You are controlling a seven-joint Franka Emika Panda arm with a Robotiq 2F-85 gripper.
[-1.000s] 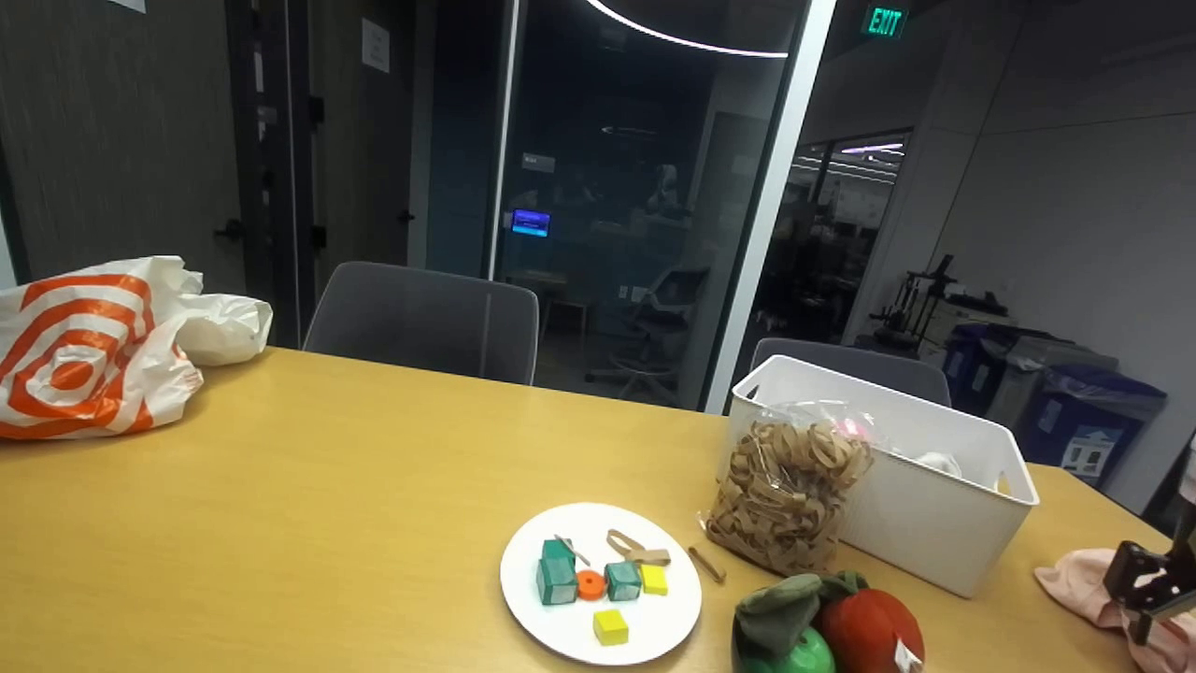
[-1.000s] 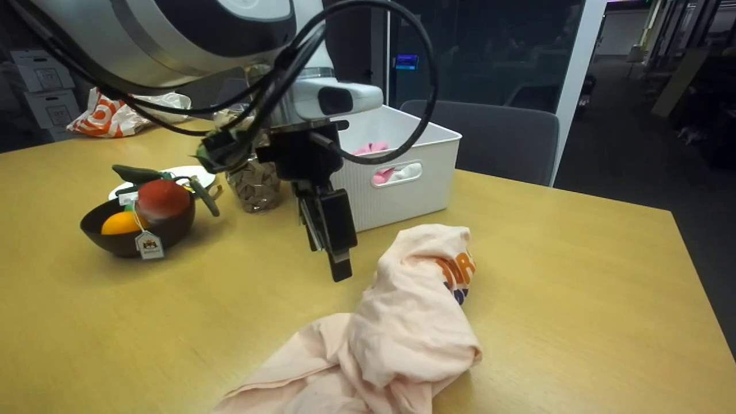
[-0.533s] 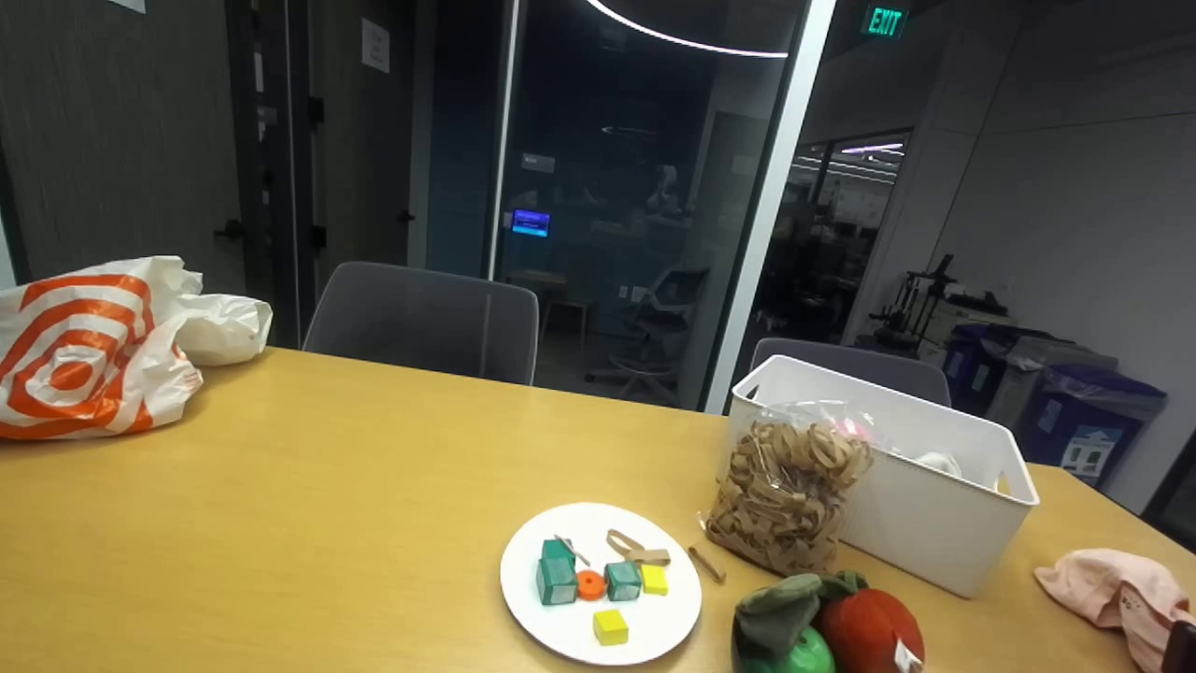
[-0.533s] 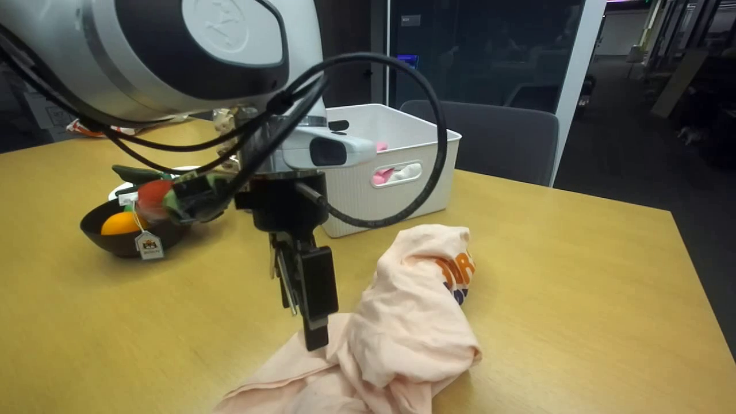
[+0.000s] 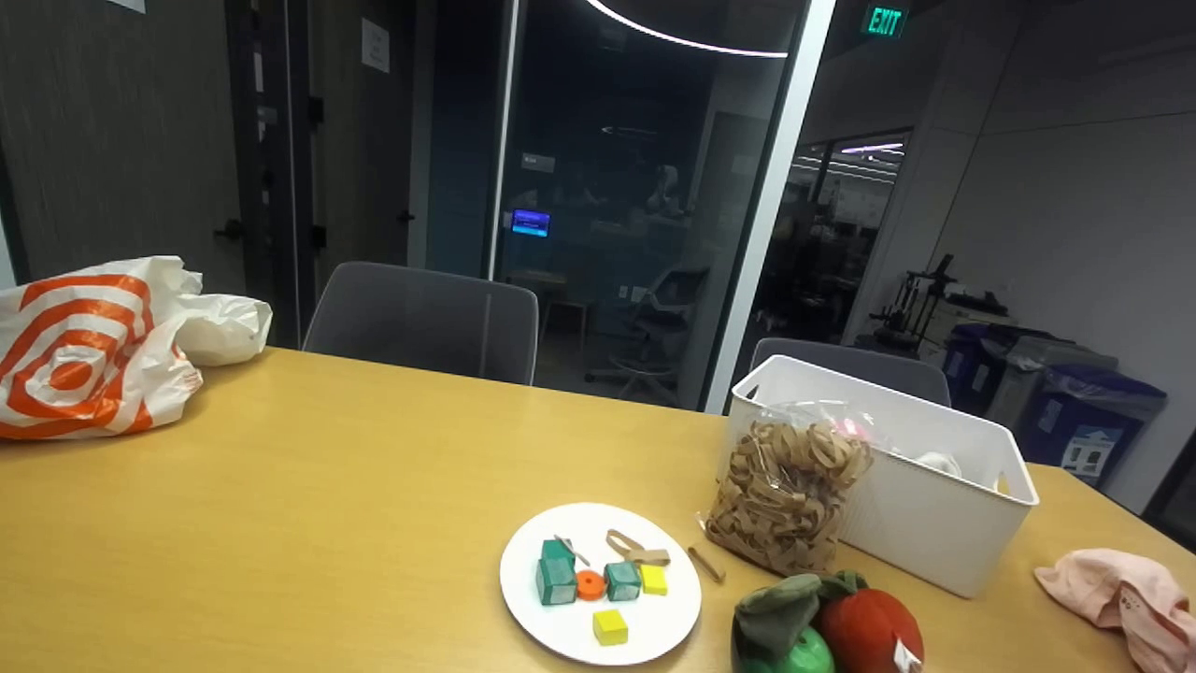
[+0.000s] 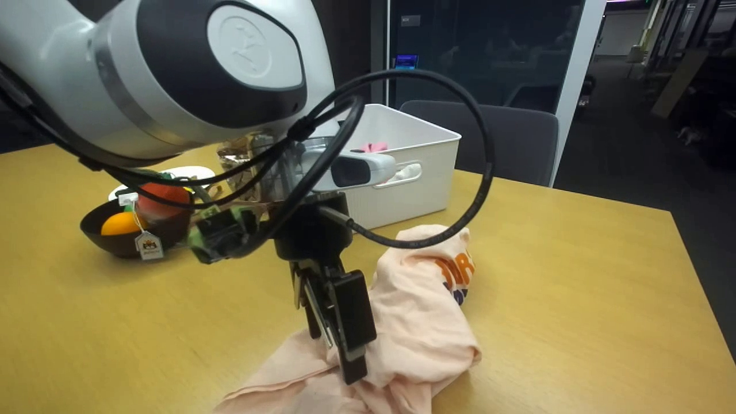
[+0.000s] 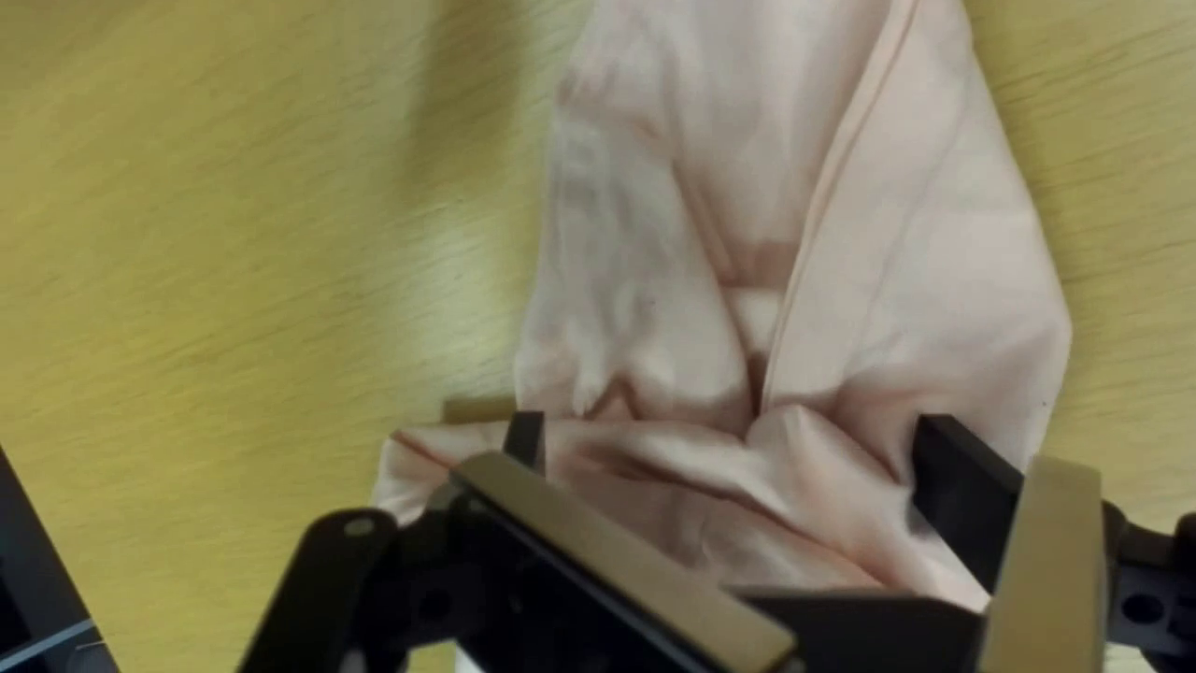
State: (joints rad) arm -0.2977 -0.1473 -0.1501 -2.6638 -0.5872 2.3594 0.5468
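Note:
A crumpled pale pink cloth with orange and dark blue print lies on the table and shows in both exterior views (image 5: 1117, 594) (image 6: 425, 328). It fills the middle of the wrist view (image 7: 897, 280). My gripper (image 6: 333, 353) points down over the cloth's near middle part in an exterior view. In the wrist view the gripper (image 7: 738, 458) is open, with its black fingertips wide apart and a raised fold of cloth between them. It holds nothing. I cannot tell whether the fingertips touch the cloth.
A white bin (image 6: 402, 195) with pink and white things inside stands behind the cloth. A bag of brown bands (image 5: 790, 495) leans by it. A dark bowl (image 6: 115, 244) of toy fruit, a plate (image 5: 533, 612) with small blocks, and a plastic bag (image 5: 103, 355) share the table.
My gripper has come down from beside the cloth to low over it, drifting right in the last half second. It has left an exterior view's right edge. The cloth has not moved.

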